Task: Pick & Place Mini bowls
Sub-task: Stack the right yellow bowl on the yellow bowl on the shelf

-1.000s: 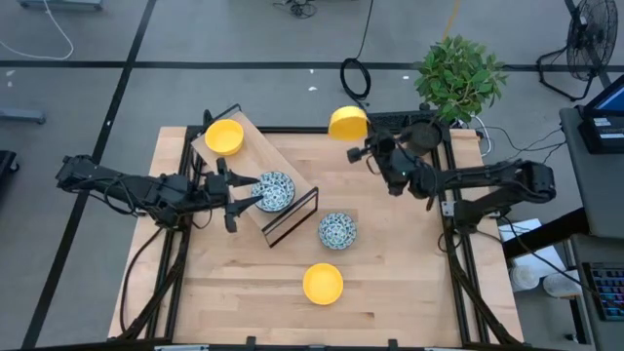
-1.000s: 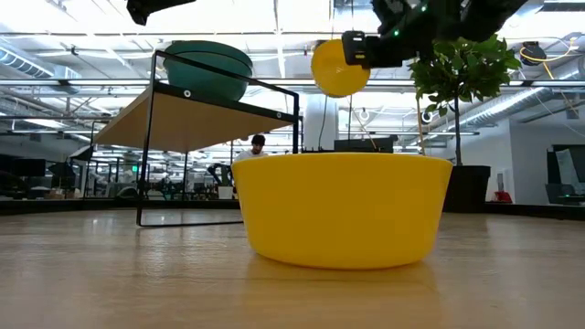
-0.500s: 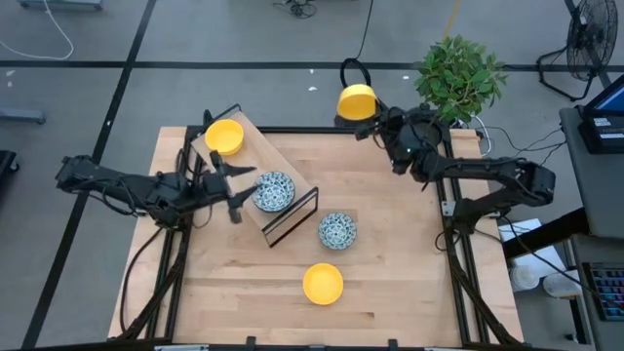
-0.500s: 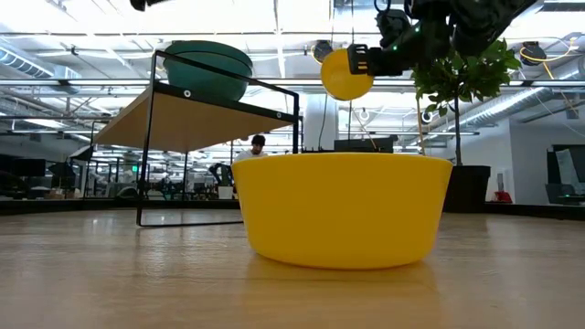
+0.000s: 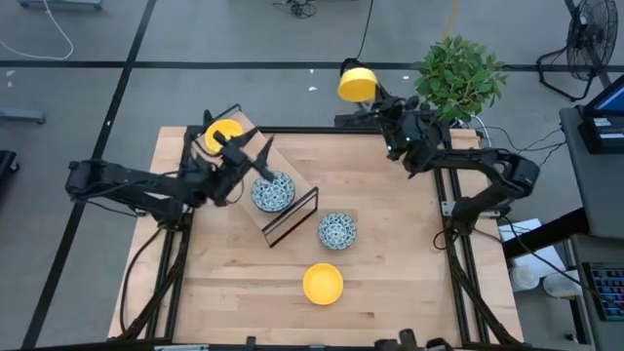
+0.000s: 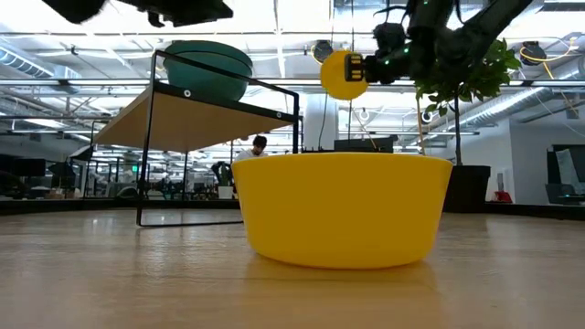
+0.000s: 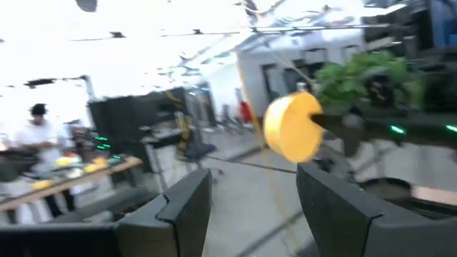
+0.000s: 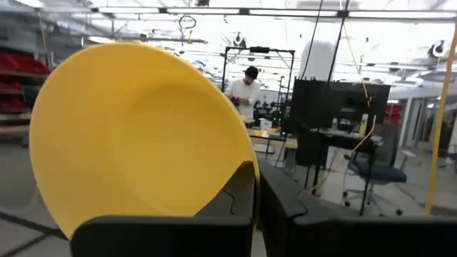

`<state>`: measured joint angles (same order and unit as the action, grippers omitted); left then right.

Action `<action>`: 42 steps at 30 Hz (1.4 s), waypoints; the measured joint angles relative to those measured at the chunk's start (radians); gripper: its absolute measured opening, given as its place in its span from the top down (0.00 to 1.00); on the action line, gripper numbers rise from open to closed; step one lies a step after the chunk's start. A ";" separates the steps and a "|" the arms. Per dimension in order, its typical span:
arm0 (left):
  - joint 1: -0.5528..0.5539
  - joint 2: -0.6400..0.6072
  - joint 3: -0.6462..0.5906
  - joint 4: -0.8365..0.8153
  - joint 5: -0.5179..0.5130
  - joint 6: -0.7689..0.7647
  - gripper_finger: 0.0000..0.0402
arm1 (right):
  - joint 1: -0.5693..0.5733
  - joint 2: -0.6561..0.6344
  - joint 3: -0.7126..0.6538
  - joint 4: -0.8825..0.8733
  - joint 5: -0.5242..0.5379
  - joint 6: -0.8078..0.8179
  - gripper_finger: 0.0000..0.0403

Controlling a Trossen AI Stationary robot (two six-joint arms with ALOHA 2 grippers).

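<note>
My right gripper (image 5: 374,97) is raised beyond the table's far edge and is shut on a plain yellow mini bowl (image 5: 357,84), also seen high in the low view (image 6: 344,75). My left gripper (image 5: 250,156) hovers open above the slanted wooden rack (image 5: 292,200), touching nothing. A yellow bowl (image 5: 222,135) and a blue-patterned bowl (image 5: 272,191) rest on the rack's top. Another patterned bowl (image 5: 337,230) and a yellow bowl (image 5: 323,283) stand upright on the table. The left wrist view shows the held bowl (image 7: 293,128) farther off. My right gripper (image 8: 257,193) pinches the yellow bowl by its rim (image 8: 243,175), with one finger (image 8: 228,207) inside the hollow and the other outside. The fingers come roughly level from the table's right side. The bowl is lifted clear and tipped onto its side.
A potted green plant (image 5: 458,76) stands at the table's far right corner, close to my right arm. The black-framed rack fills the far left part of the table. The yellow bowl (image 6: 345,210) sits right before the low camera. Bare wood lies along the near edge.
My right gripper has carried the yellow bowl up and away past the table's far edge, drawing back toward the plant. My left gripper has risen from beside the patterned bowl on the rack, moved toward the far edge and tipped upward.
</note>
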<state>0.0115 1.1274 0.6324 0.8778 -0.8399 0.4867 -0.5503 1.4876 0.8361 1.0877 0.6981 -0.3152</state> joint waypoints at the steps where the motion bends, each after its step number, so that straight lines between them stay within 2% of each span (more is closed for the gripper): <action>1: 0.018 0.026 0.008 0.027 0.000 0.020 0.48 | 0.000 0.022 0.014 0.013 0.003 -0.022 1.00; 9: 0.125 0.202 0.129 0.060 0.001 0.069 0.48 | 0.031 0.148 0.167 0.019 -0.006 -0.133 1.00; 18: 0.156 0.341 0.244 0.058 0.003 0.122 0.48 | 0.083 0.236 0.313 -0.013 -0.125 -0.146 1.00; 21: 0.167 0.355 0.249 0.059 0.005 0.136 0.48 | 0.107 0.251 0.329 -0.026 -0.129 -0.152 1.00; 32: 0.191 0.357 0.249 0.059 0.004 0.118 0.48 | 0.190 0.254 0.330 -0.028 -0.256 -0.202 1.00; 42: 0.191 0.357 0.249 0.060 0.000 0.095 0.48 | 0.212 0.253 0.330 -0.030 -0.252 -0.236 1.00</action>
<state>0.2028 1.4841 0.8818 0.9378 -0.8394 0.5817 -0.3386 1.7401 1.1664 1.0573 0.4461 -0.5510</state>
